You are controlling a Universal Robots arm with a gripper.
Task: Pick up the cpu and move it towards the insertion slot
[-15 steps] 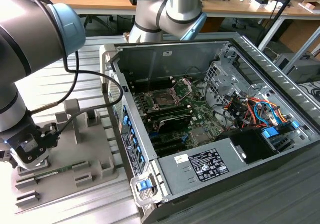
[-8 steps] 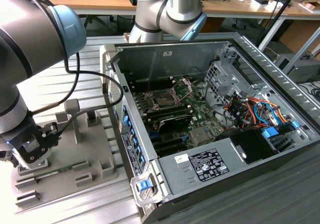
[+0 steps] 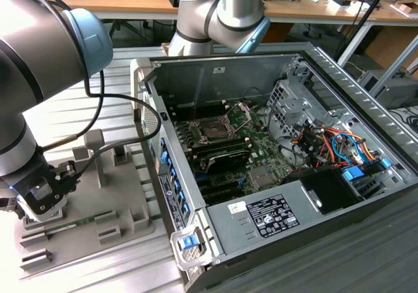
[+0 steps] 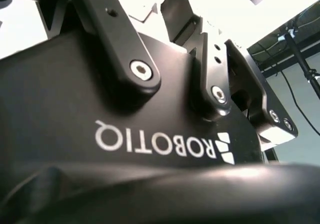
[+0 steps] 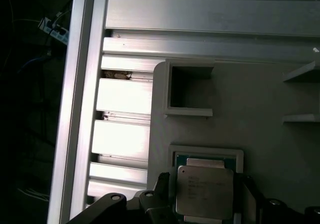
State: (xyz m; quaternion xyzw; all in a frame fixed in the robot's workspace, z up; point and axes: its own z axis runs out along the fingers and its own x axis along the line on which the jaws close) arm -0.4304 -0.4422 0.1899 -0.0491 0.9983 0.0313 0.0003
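Note:
In the first wrist view the cpu [image 5: 205,191], a flat square chip with a silvery-white top and a green edge, lies in a pale square nest of the grey fixture plate [image 5: 260,134]. My gripper [image 5: 206,196] is open over it, one dark finger [image 5: 162,191] at each side. In the exterior view the gripper [image 3: 40,198] sits low over the fixture plate [image 3: 117,195] at the exterior view's left. The insertion slot [image 3: 212,131], a square socket with a dark centre, lies on the motherboard inside the open case, its silver bracket [image 3: 243,112] hinged up. The gripper body [image 4: 150,109] appears in the second wrist view.
The open computer case's side wall [image 3: 166,175] stands between the fixture plate and the motherboard. Coloured cables [image 3: 333,143] and a drive cage [image 3: 287,100] fill the case's far side. An empty square pocket [image 5: 189,92] is beside the chip's nest. Ribbed aluminium table [image 5: 125,104] lies beneath.

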